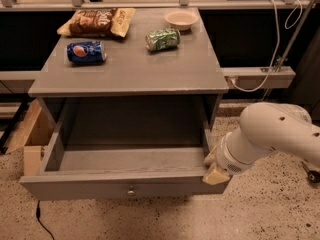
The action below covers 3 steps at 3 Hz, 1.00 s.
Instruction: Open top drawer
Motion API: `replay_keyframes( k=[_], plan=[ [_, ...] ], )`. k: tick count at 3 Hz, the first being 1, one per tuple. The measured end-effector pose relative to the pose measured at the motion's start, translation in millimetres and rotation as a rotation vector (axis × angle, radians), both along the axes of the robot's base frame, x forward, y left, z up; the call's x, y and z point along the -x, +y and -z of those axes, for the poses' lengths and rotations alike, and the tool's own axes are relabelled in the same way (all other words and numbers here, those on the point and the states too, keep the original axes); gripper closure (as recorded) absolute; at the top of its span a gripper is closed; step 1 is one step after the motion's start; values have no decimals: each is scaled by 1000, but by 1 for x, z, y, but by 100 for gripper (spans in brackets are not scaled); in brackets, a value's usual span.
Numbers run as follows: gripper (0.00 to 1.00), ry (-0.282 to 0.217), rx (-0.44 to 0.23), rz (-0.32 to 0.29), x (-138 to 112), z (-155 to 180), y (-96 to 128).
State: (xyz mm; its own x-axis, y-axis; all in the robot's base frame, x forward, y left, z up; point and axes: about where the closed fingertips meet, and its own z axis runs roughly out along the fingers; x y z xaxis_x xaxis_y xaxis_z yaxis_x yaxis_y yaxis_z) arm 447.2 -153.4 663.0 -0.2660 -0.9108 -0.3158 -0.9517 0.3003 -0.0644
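Top drawer wide open, grey, jaws seemingly against right front corner.

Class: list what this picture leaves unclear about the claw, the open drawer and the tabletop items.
1. The claw, at the top drawer's right front corner: camera view, the white wrist covers its contact with the drawer.
2. The chip bag: camera view, print blurred, unreadable.
3. The arm: camera view, cut off by the right edge.

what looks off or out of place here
Both cans lie on their sides on the cabinet top: the blue can and the green can. The top drawer stands pulled well out, and the gripper sits at its right front corner rather than at the knob. No spill or damage shows.
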Motion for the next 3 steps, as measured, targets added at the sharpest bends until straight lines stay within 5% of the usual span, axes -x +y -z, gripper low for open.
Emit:
replay_keyframes(
  k=[1, 3],
  plan=[
    [6, 0, 0, 0, 0, 0, 0],
    [0, 0, 0, 0, 0, 0, 0]
  ],
)
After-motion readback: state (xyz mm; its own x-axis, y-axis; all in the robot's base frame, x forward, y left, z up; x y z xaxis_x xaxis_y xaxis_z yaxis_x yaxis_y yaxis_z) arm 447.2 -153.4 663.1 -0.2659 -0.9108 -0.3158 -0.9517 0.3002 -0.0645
